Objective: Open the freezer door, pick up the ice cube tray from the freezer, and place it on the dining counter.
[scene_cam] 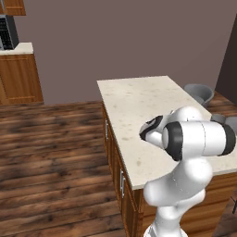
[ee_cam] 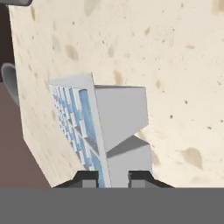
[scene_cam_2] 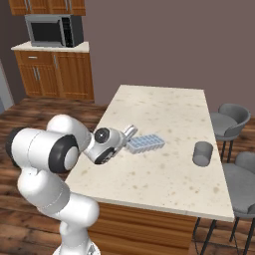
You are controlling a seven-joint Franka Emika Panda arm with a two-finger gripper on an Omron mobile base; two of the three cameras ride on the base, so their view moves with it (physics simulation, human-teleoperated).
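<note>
Right base view, left to right: the gripper (scene_cam_2: 130, 132) reaches out over the dining counter (scene_cam_2: 164, 107), fingers apart at the near end of the ice cube tray (scene_cam_2: 145, 143), which stretches away from the fingertips just above or on the cream stone; contact cannot be told. The tray is probably level. Farther right beyond the tray stands a grey cup (scene_cam_2: 202, 153), well apart, and past it grey chairs (scene_cam_2: 230, 119).

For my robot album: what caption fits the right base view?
Open pincer beside the ice cube tray at the dining counter, near a grey cup.
</note>
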